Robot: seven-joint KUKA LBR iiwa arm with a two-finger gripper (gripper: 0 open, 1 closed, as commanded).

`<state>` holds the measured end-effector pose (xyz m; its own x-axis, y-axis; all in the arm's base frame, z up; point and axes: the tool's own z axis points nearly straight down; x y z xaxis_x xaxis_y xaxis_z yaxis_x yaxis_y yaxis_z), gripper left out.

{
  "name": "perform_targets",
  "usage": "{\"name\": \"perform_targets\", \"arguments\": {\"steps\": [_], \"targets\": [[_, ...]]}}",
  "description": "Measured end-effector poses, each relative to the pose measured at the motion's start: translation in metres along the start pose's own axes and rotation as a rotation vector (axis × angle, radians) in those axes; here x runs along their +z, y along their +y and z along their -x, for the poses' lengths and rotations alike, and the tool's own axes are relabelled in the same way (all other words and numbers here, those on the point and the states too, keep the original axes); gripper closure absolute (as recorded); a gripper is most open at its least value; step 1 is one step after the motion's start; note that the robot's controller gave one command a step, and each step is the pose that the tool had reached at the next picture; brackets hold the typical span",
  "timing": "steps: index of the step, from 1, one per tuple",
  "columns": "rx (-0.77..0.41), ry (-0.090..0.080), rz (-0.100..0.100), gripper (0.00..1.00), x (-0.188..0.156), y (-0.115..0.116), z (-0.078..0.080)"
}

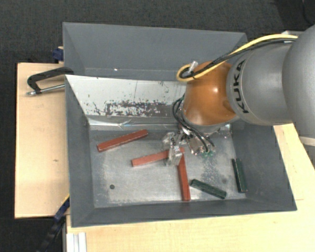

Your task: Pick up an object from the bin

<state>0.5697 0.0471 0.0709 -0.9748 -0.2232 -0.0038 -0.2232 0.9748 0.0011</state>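
My gripper [174, 150] is low in the middle of the bin, under the orange wrist cover. It sits at the right end of a short red stick [148, 160] that lies almost flat across the floor. Just below it, a second red stick [184, 179] runs down toward the front wall, with its top end at the gripper. Whether either stick is gripped is hidden by the metal parts. A third, longer red stick [123, 140] lies apart to the upper left.
Two dark green sticks lie to the right: one [208, 189] slanted near the front wall, the other [239, 175] upright by the right wall. A small dark speck [112, 187] marks the floor at the front left. The arm covers the bin's back right.
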Motion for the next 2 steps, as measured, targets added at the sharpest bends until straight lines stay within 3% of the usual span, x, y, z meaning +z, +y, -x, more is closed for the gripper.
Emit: {"name": "perform_targets", "arguments": {"steps": [1, 2], "targets": [[0.005, 0.009, 0.001, 1.00, -0.034, 0.005, -0.004], [-0.451, 0.003, 0.001, 1.00, 0.000, 0.084, -0.036]]}}
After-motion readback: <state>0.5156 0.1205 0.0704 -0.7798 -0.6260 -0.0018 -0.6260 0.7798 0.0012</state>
